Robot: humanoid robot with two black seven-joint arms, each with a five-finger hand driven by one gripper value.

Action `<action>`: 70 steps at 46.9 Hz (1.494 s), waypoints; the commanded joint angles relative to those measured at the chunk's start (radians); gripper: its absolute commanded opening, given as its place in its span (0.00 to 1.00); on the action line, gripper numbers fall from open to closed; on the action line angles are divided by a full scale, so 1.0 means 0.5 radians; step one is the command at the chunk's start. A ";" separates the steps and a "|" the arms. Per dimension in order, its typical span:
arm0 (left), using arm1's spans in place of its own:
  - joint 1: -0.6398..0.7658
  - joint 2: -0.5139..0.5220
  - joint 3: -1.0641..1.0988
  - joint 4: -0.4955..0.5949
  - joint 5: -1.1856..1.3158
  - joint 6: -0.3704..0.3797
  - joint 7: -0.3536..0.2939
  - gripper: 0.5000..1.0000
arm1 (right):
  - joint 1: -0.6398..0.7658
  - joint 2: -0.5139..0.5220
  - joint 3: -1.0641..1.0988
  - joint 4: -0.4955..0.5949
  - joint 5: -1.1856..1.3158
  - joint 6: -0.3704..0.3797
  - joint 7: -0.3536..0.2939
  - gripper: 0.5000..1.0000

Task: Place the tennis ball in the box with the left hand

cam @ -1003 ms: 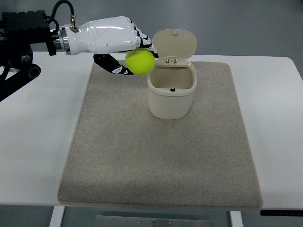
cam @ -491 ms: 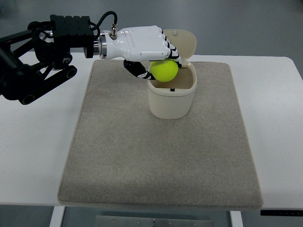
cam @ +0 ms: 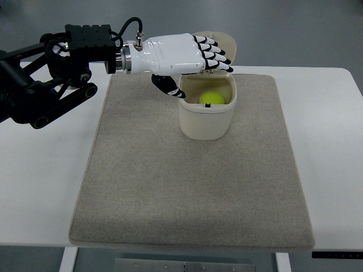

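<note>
A yellow-green tennis ball lies inside the cream box, which stands on the grey mat with its lid tipped open behind it. My left hand hovers over the box's rear-left rim, white with black-tipped fingers spread flat and the thumb pointing down beside the box wall. Nothing is in the hand. The arm reaches in from the left edge. The right arm does not show.
A grey mat covers the middle of the white table. The arm's black linkage hangs over the table's left rear part.
The left hand carried the ball rightward over the box, then its fingers spread and the ball dropped into the box.
</note>
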 commanded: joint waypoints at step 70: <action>0.479 0.082 0.059 1.050 -3.535 -0.868 0.319 0.98 | 0.000 0.000 0.001 -0.002 0.000 0.000 0.000 0.83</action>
